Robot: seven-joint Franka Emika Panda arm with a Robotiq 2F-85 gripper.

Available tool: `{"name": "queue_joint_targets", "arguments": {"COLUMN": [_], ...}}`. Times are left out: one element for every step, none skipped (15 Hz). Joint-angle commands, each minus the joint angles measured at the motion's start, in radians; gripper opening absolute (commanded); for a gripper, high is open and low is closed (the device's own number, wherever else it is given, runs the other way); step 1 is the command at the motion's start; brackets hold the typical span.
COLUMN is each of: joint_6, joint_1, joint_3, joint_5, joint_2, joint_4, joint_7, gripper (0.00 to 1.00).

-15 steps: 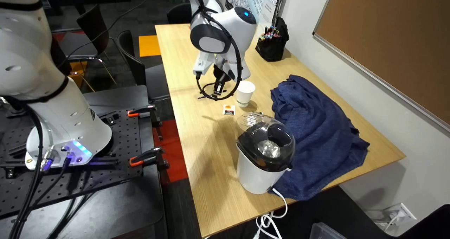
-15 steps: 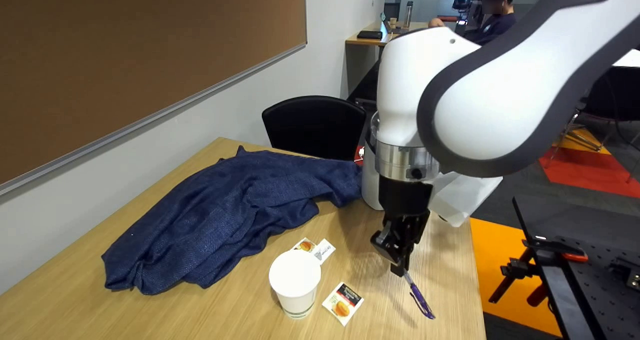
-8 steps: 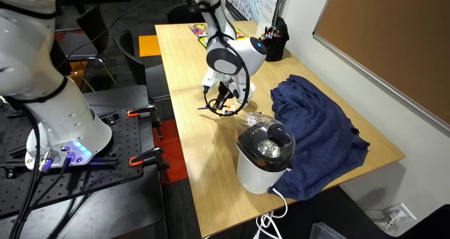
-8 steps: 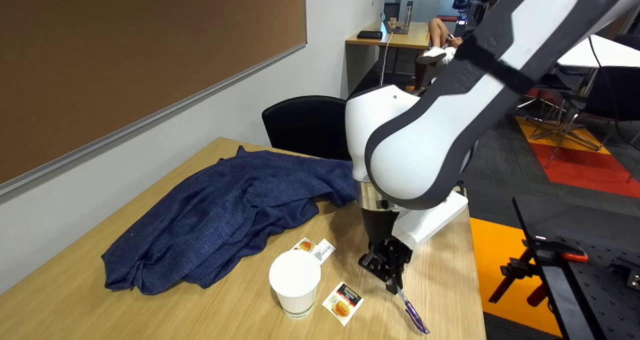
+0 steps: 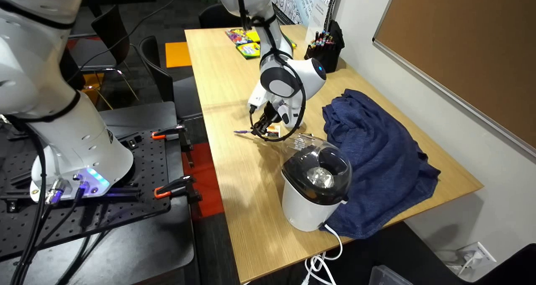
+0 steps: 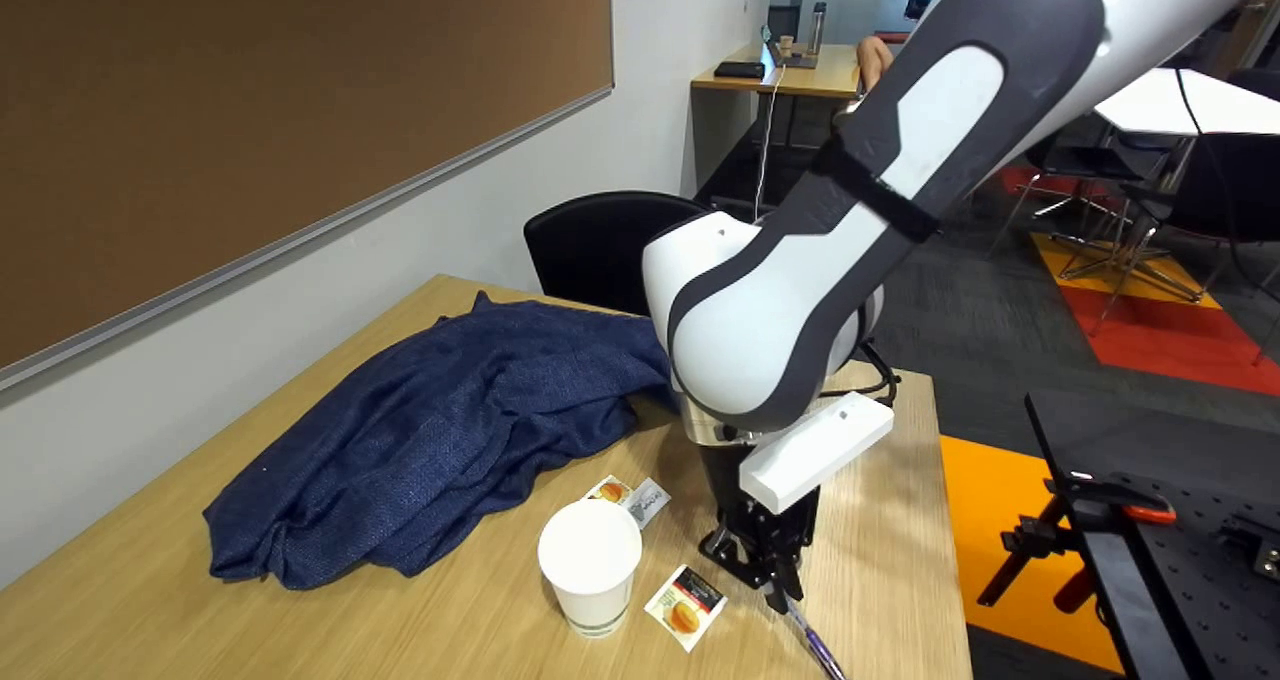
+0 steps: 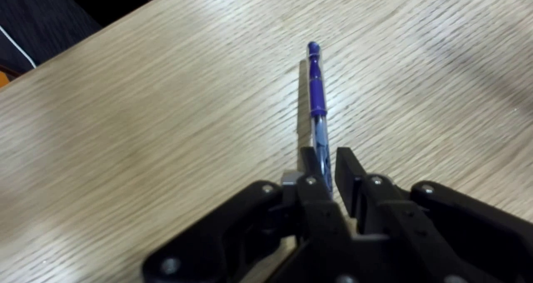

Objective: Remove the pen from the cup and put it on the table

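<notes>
Here's the pen [image 7: 317, 95], out of the cup [image 6: 590, 565] and down close to the tabletop [image 7: 166, 129], purple end aimed at the long edge by the robot's base [image 5: 83, 146]. Your pincer [image 7: 327, 152] has a finger on either side of the clear barrel; gripping or slack, I can't tell, since a sliver of tabletop seems to show past the pen, yet the shadow suggests the near end sits raised. So ease it down level, spread the fingers slowly, then lift straight up: any sideways drag could set the pen rolling. Mind the packet [image 6: 687, 607] lying between pincer and upright cup. Farther out, the blue cloth [image 6: 430, 450] sprawls by the opposite long edge, well apart from the pen.
</notes>
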Motion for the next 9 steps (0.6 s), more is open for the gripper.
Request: {"name": "queue_joint_targets", "arguments": {"joint_6": [-0.055, -0.048, -0.037, -0.014, 0.003, 0.029, 0.061, 0.091, 0.13], "joint_1": [-0.001, 0.007, 0.012, 0.021, 0.028, 0.038, 0.048, 0.059, 0.072], "joint_3": [0.001, -0.004, -0.007, -0.01, -0.012, -0.015, -0.018, -0.019, -0.022], "joint_5": [-0.032, -0.039, -0.044, -0.05, -0.056, -0.064, -0.074, -0.084, -0.097], "joint_2": [-0.001, -0.018, -0.032, -0.06, -0.083, -0.114, -0.152, -0.184, -0.227], "joint_4": [0.031, 0.018, 0.004, -0.024, -0.045, -0.073, -0.109, -0.138, -0.178], "joint_7": [0.062, 0.081, 0.094, 0.108, 0.122, 0.135, 0.145, 0.162, 0.177], "gripper": [0.53, 0.59, 0.68, 0.74, 0.81, 0.89, 0.96, 1.0, 1.0]}}
